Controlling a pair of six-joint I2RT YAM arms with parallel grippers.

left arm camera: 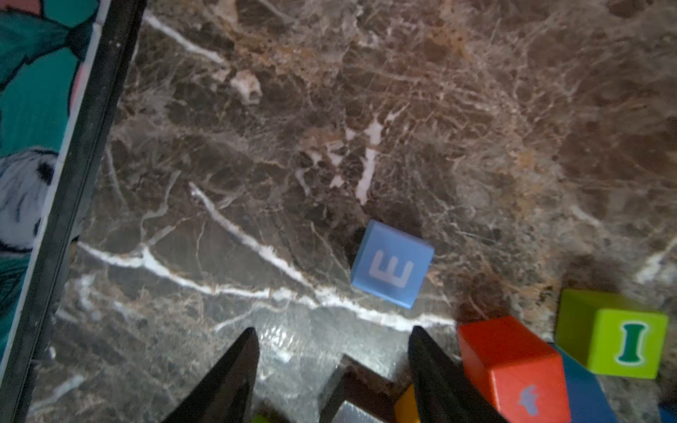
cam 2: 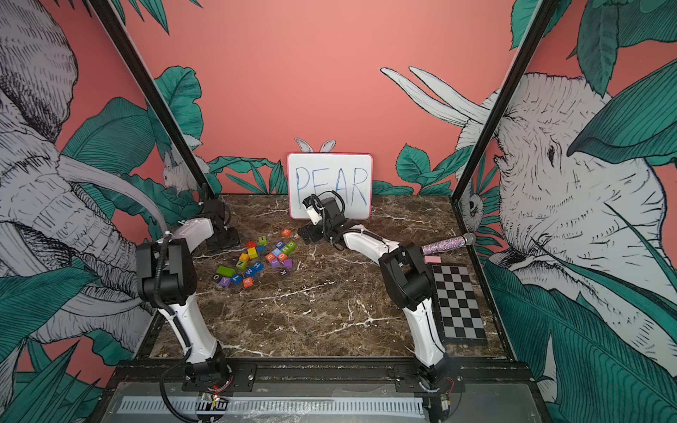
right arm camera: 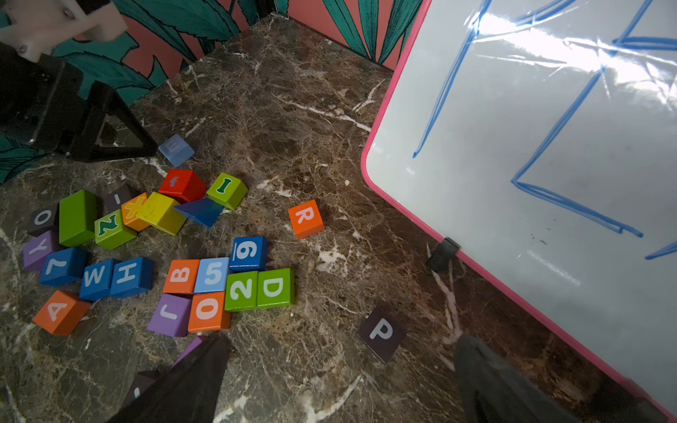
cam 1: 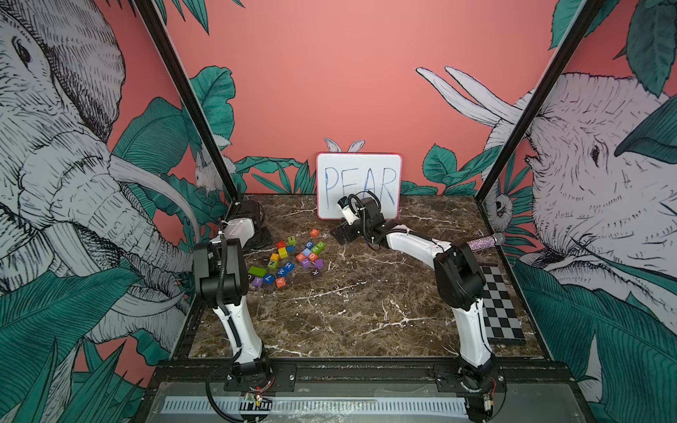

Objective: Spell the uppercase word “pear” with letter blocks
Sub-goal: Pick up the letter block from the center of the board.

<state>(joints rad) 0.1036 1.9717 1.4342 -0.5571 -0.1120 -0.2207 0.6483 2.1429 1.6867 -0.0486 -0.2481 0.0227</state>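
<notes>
The blue E block [left arm camera: 392,263] lies flat on the marble just beyond my left gripper [left arm camera: 333,340], which is open with nothing between its fingertips. In the right wrist view that gripper [right arm camera: 110,135] stands right beside the E block [right arm camera: 176,148]. The dark brown P block [right arm camera: 381,333] lies alone between and a little ahead of the fingers of my open right gripper [right arm camera: 340,359]. The orange R block [right arm camera: 306,218] sits apart from the pile, near the whiteboard. The orange A block [right arm camera: 60,311] is at the pile's near edge, seen in both top views [cam 1: 280,282].
A pile of other coloured letter and digit cubes [cam 1: 293,256] fills the left middle of the marble table [cam 1: 366,311]. The whiteboard [cam 1: 359,183] with PEAR leans on the back wall. A glittery microphone [cam 1: 483,241] and a checkerboard [cam 1: 502,304] lie at the right.
</notes>
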